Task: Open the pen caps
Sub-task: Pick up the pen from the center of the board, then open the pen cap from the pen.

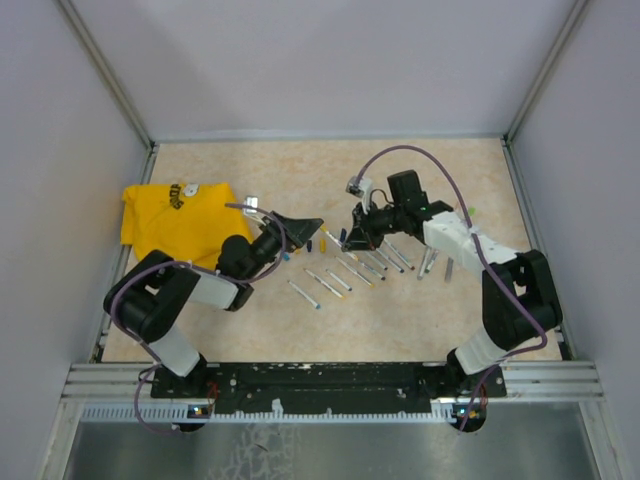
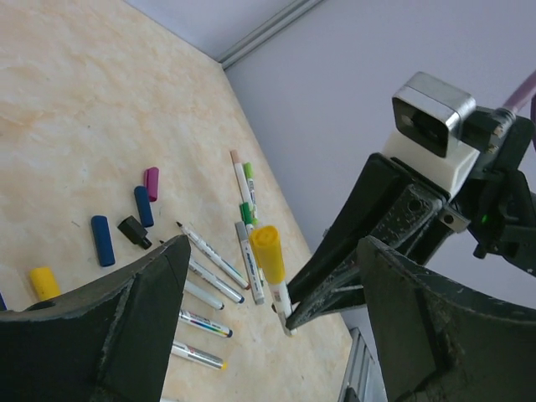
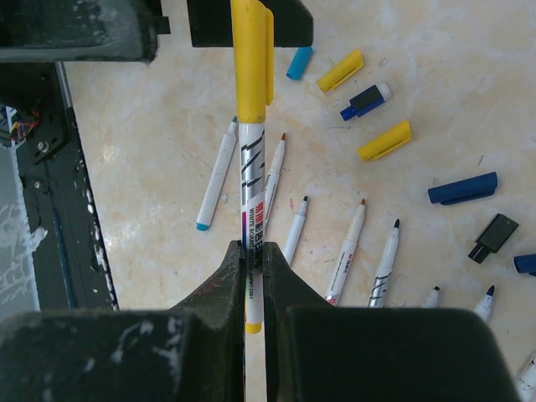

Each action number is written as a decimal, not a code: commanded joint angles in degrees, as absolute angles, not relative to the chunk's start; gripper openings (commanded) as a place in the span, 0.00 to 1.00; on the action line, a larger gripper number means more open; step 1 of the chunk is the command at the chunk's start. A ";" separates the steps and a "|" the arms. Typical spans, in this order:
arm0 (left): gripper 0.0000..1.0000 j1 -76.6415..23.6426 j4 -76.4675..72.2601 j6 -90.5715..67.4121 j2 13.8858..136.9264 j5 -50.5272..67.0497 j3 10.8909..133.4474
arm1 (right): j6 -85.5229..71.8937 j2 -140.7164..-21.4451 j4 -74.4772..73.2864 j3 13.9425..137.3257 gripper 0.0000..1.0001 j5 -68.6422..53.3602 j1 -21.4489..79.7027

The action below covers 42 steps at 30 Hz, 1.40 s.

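My right gripper [image 3: 253,251] is shut on the lower barrel of a white pen [image 3: 252,209] and holds it above the table. The pen wears a yellow cap [image 3: 251,59] at its far end. In the left wrist view that yellow cap [image 2: 268,254] stands between the wide-apart fingers of my left gripper [image 2: 275,247], which is open and touches neither side. Loose pen caps lie on the table: yellow [image 3: 384,140], blue [image 3: 463,188], black [image 3: 490,238], magenta [image 2: 152,182]. In the top view the left gripper [image 1: 310,228] and the right gripper [image 1: 347,240] meet near the table's middle.
Several uncapped pens [image 3: 216,172] lie in a row on the table under the grippers, more of them [image 1: 400,255] to the right. A crumpled yellow shirt [image 1: 175,222] lies at the left. Grey walls close the table in, and a metal rail [image 1: 330,380] runs along the near edge.
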State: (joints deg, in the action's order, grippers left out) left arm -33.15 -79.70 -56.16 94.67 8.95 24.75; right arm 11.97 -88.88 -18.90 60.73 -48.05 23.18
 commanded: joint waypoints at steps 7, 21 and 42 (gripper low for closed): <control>0.57 -35.36 -74.27 -57.03 97.79 6.18 30.17 | 14.14 -86.86 -18.17 61.53 0.00 -46.53 24.84; 0.00 -36.17 -78.29 -57.52 96.67 9.65 27.51 | 15.86 -86.84 -19.07 61.72 0.05 -45.36 25.75; 0.00 -36.12 -95.81 -55.59 94.62 13.48 17.47 | 17.46 -86.45 -19.18 60.55 0.62 -53.61 25.77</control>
